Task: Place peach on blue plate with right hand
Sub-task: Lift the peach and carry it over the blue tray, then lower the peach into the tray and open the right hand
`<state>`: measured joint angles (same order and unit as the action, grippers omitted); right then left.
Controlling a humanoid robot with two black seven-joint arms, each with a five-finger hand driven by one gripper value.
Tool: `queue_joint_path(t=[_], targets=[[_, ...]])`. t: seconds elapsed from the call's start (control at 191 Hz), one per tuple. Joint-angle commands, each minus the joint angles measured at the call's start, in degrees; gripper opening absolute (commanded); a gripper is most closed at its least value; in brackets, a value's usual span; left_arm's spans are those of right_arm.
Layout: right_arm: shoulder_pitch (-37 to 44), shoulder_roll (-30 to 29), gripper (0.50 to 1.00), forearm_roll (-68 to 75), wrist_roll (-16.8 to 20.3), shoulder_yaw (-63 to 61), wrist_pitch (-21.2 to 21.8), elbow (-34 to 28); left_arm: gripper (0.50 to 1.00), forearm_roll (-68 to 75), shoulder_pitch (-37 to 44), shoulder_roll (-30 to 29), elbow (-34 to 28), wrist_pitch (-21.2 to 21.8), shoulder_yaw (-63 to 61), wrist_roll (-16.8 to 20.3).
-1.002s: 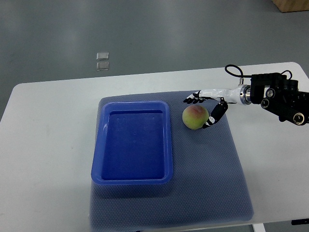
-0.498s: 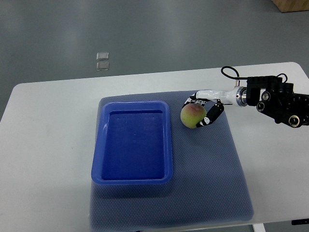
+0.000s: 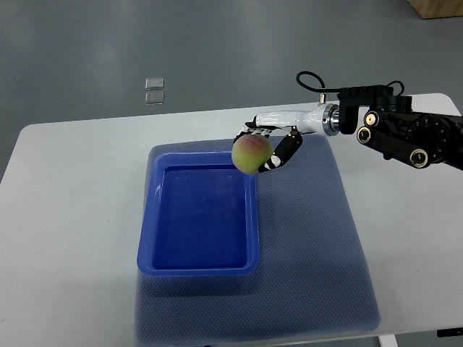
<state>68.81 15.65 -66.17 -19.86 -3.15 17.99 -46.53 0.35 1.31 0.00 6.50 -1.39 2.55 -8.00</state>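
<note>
The blue plate [image 3: 199, 217] is bare inside, so its whole floor lies free, walled only by a low raised rim. The right hand [image 3: 269, 142], its fingers [image 3: 282, 152] closed round the peach [image 3: 252, 154], hangs over the plate's far right corner and takes up that approach. Right of the plate the grey mat [image 3: 311, 246] is bare, as is the white desk [image 3: 72, 217] to the left and along its near edge.

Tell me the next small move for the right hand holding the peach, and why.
Probably carry it further left before lowering: the right hand grips the peach over the blue plate's top right corner, at the rim, not over its bare middle.
</note>
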Motion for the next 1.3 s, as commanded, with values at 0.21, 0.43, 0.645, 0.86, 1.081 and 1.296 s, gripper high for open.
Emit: queue_joint_path(t=[0.21,0.43,0.645,0.86,1.081,1.296], targets=[[2.5,-9.6,0.676,-0.3,0.2,5.4,0.0,1.6,1.000,0.0,0.0,0.0,0.0,0.0,0.0,0.0],[1.3,-12.0,0.684,-0.5,0.3,6.9,-0.4,3.4,1.000,0.0,0.0,0.0,0.0,0.0,0.0,0.0],[-0.3,-12.5,0.758,-0.5,0.4,6.9,-0.6,3.5,1.000,0.0,0.0,0.0,0.0,0.0,0.0,0.0],[-1.1,-12.4,0.870,-0.6,0.4,7.0,-0.5,3.5,1.000,0.0,0.0,0.0,0.0,0.0,0.0,0.0],[-0.8,-12.2,0.928,-0.4,0.5,6.9,-0.5,3.6,1.000,0.0,0.0,0.0,0.0,0.0,0.0,0.0],[-0.4,-11.3,0.928,0.3,0.6,6.1,-0.1,3.6,1.000,0.0,0.0,0.0,0.0,0.0,0.0,0.0]])
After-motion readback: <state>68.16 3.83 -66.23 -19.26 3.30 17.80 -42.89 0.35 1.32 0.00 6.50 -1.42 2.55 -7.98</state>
